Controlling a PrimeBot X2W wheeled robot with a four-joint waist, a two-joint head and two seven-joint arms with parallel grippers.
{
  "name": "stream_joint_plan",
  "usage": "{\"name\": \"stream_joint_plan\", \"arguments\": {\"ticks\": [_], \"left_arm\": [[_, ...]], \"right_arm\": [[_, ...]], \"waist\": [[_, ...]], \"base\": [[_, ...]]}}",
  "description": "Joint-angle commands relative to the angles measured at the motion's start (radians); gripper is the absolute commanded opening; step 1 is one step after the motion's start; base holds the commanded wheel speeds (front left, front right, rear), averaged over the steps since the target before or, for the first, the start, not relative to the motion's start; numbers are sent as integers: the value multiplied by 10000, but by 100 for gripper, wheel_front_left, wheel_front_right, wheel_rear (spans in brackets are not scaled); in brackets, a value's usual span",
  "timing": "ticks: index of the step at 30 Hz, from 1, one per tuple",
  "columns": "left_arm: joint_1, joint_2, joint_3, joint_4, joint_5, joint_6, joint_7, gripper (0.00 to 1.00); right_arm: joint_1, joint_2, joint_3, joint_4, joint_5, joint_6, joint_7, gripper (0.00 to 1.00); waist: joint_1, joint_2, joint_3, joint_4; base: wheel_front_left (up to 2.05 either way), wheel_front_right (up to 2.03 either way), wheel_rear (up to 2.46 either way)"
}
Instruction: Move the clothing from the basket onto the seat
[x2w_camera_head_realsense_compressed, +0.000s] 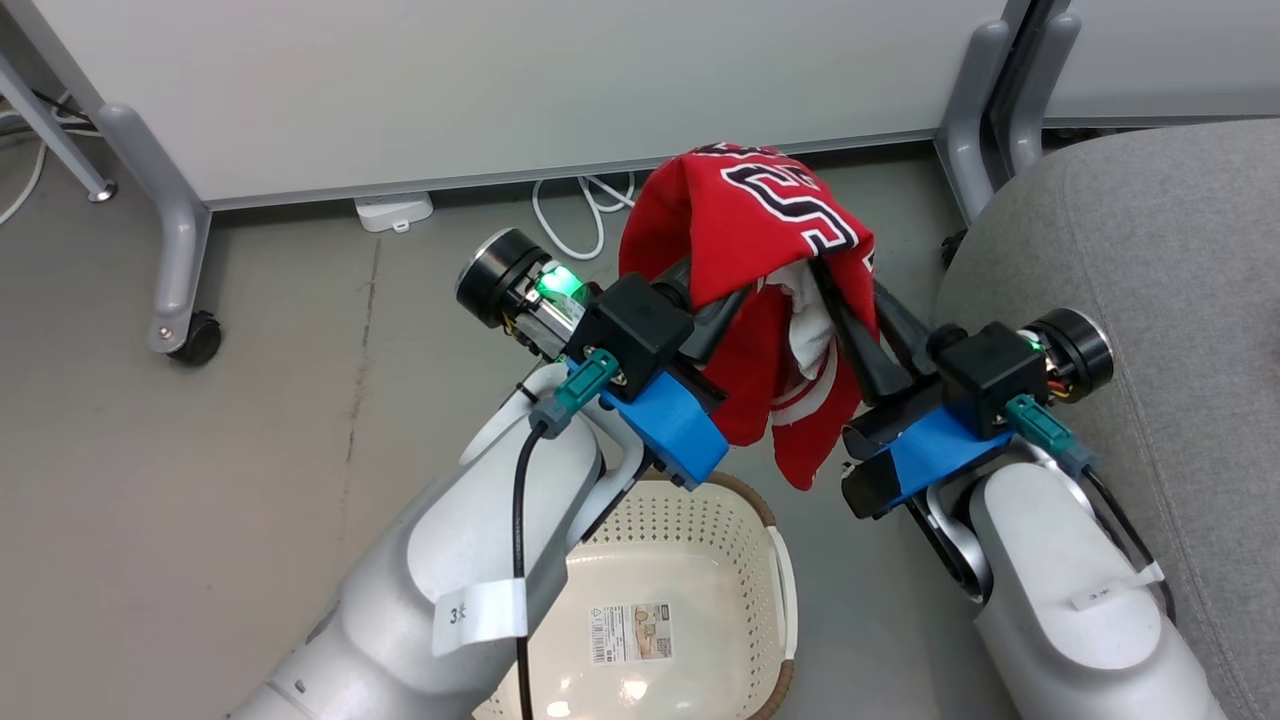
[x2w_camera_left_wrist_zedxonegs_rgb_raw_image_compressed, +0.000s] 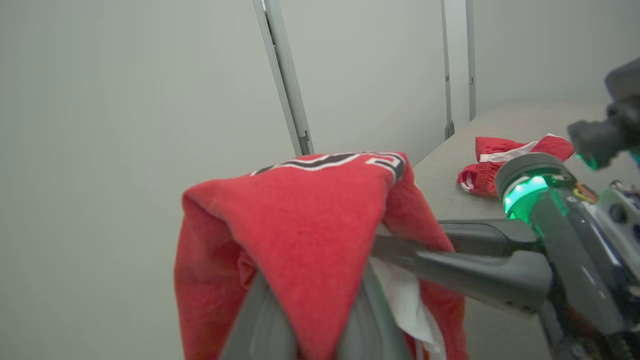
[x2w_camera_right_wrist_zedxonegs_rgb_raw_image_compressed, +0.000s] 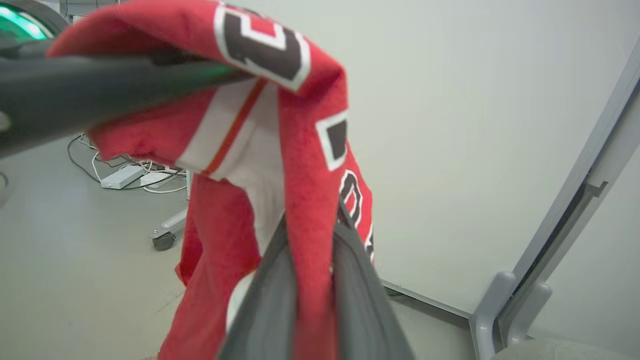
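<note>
Above grey floor (x2w_camera_head_realsense_compressed: 300, 420), left hand (x2w_camera_left_wrist_zedxonegs_rgb_raw_image_compressed: 315, 280) clamps the red jersey (x2w_camera_head_realsense_compressed: 750, 210) tightly and right hand is closing on it.

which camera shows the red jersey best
The head view: the whole jersey shows, lettering on top, draped over the left tool and right tool. The left wrist view gives one close fold with a lettering strip; the right wrist view, a close hanging part with letters.

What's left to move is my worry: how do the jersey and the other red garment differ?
The jersey hangs held in the air, off the seat; the other garment lies on the seat. The jersey bears black-and-white lettering; the other garment has white bands. Both are red fabric.
</note>
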Motion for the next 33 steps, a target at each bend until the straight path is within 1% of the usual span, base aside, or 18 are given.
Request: {"name": "stream_joint_plan", "arguments": {"ticks": [1, 25, 26, 27, 33], "left_arm": [[-156, -16, 10, -68, -63, 0, -54, 0], [-281, -20, -109, -22, -135, 34, -55, 0], [-289, -20, -103, -12, -132, 41, -55, 16], [-299, -20, -92, -9, -128, 66, -55, 100], [-319, -17, -129, 7, -75, 100, -53, 100]], "right_arm": [[-158, 26, 11, 55, -59, 1, -34, 0], [-193, 118, -41, 81, 53, 1, -34, 0], [-197, 121, -48, 77, 62, 1, -34, 0], [-202, 125, -63, 67, 74, 1, -34, 0], [-232, 182, -251, 41, 181, 1, -34, 0]], "waist": [[0, 0, 6, -5], [0, 0, 81, -104], [0, 0, 83, -109], [0, 0, 91, -110], [0, 0, 163, -107]], "base": [[0, 0, 0], [0, 0, 0], [0, 0, 0], [0, 0, 0], [0, 0, 0]]}}
